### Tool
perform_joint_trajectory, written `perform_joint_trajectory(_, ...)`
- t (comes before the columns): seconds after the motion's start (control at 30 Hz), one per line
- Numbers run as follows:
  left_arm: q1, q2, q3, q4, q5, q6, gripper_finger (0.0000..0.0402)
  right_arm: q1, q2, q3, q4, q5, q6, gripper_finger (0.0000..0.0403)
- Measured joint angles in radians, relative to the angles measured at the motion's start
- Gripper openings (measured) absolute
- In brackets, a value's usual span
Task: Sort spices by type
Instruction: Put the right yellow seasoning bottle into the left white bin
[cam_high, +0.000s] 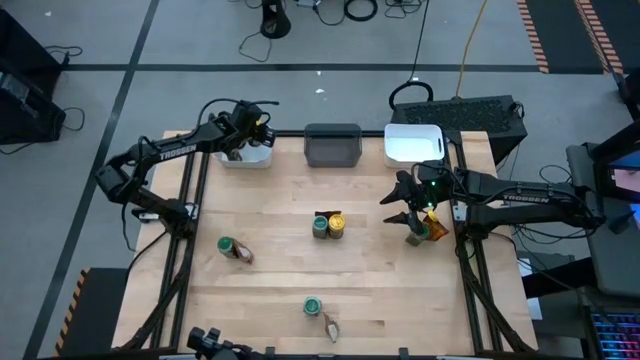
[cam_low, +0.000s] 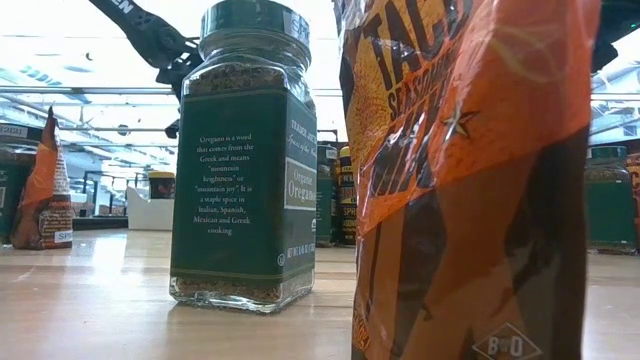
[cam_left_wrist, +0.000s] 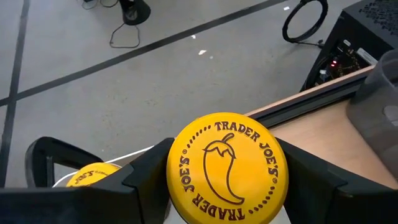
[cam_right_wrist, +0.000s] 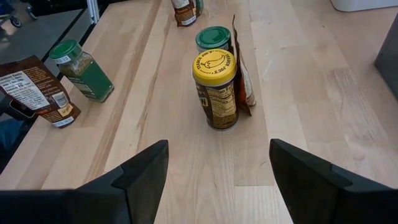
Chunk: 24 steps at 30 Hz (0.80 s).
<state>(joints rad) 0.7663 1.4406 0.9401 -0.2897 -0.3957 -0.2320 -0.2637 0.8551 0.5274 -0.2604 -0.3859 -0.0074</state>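
While the right arm waited:
Left gripper (cam_left_wrist: 227, 186): clamped on a yellow-lidded jar (cam_left_wrist: 226, 168), over the white bin (cam_high: 246, 156).
Right gripper (cam_right_wrist: 217, 171): jaws apart, empty, facing a second yellow-lidded jar (cam_right_wrist: 216, 90) mid-table.

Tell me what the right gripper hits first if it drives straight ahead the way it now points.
Most likely the yellow-lidded jar, standing upright on the table almost centred ahead of the open right gripper. Depth is uncertain; the wood between looks free.

Dark grey bin (cam_high: 332, 144) sits at the wooden table's (cam_high: 280, 220) twelve o'clock edge, white bins at eleven (cam_high: 246, 156) and one (cam_high: 414, 144)
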Motion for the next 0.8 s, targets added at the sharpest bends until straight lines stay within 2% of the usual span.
perform_joint_trajectory(0.8, 0.019, 0.002, 0.0, -0.01, -0.032, -0.05, 0.0253, 0.0, 0.0, 0.0, -0.003, 0.0, 0.004, 0.0263)
